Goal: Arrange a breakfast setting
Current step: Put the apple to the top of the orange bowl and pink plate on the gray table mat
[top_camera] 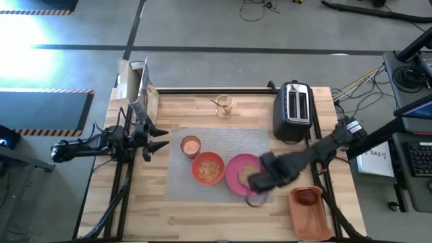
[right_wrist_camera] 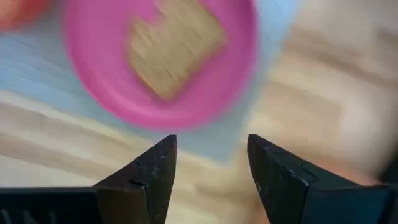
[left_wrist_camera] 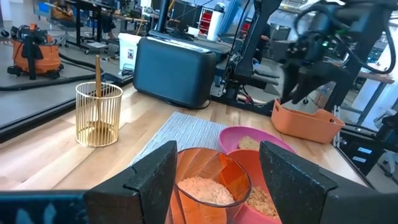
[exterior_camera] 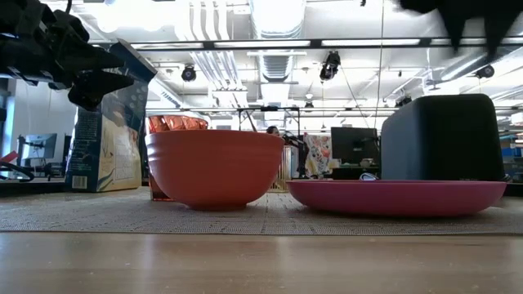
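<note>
A grey placemat [top_camera: 223, 138] lies mid-table. On it are a pink plate [top_camera: 236, 177] bearing a brown toast slice [top_camera: 248, 167], an orange bowl [top_camera: 208, 169] and a small orange cup [top_camera: 191, 145]. A gold spoon [left_wrist_camera: 97, 74] stands in a gold wire holder [top_camera: 224, 105] at the far side. A red apple [top_camera: 307, 197] lies in the orange tray [top_camera: 316, 219]. My right gripper [right_wrist_camera: 211, 168] hangs open above the plate's near edge, pointing down, nothing between its fingers. My left gripper [left_wrist_camera: 217, 168] waits open and level at the table's left, facing the cup.
A black-and-silver toaster [top_camera: 293, 111] stands at the far right. A cereal box [top_camera: 138, 88] stands at the far left corner. Bare wood shows along the near edge in front of the placemat.
</note>
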